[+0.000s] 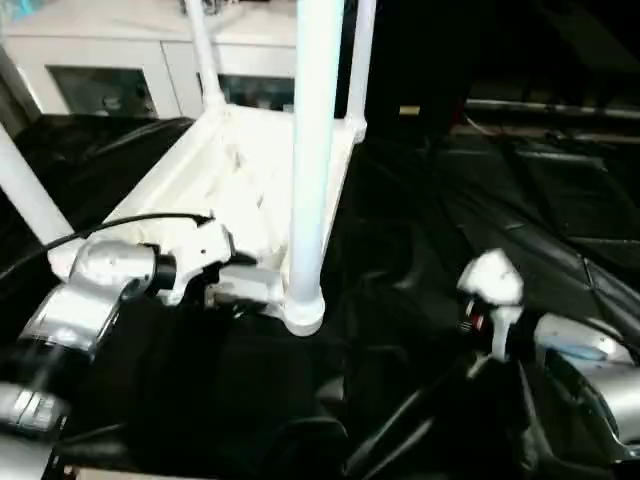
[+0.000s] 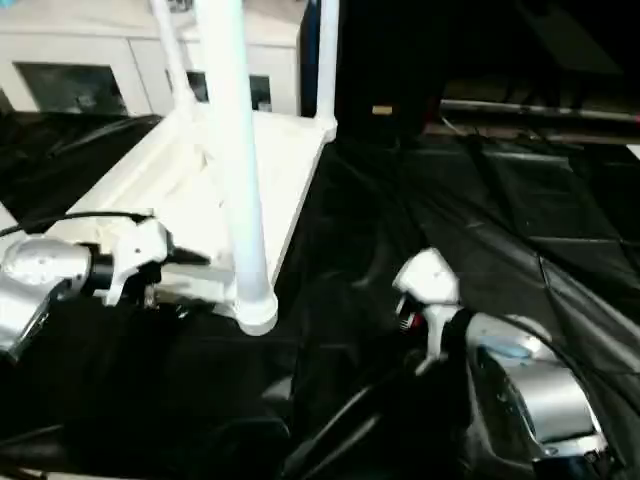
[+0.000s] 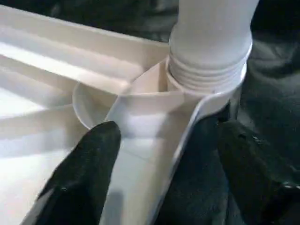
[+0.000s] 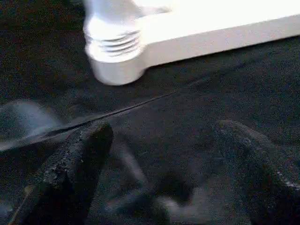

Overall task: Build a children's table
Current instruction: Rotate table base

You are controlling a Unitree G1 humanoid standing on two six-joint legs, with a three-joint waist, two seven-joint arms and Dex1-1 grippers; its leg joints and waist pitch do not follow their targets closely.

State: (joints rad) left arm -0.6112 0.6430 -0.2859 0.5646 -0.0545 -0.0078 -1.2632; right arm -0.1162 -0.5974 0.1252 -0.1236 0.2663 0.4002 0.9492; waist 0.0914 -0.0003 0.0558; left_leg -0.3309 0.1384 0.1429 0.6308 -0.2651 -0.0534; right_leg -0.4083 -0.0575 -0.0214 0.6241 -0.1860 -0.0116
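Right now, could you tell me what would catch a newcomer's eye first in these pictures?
The upside-down white table top lies on the black cloth, its legs pointing up; the nearest leg rises from the near corner socket. The left gripper straddles the top's rim by that socket, while the right gripper hovers open over the cloth.

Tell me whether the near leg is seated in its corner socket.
In, standing upright. The near leg rises from the corner socket of the upside-down top; thread rings remain exposed above the rim, so full tightness cannot be told.
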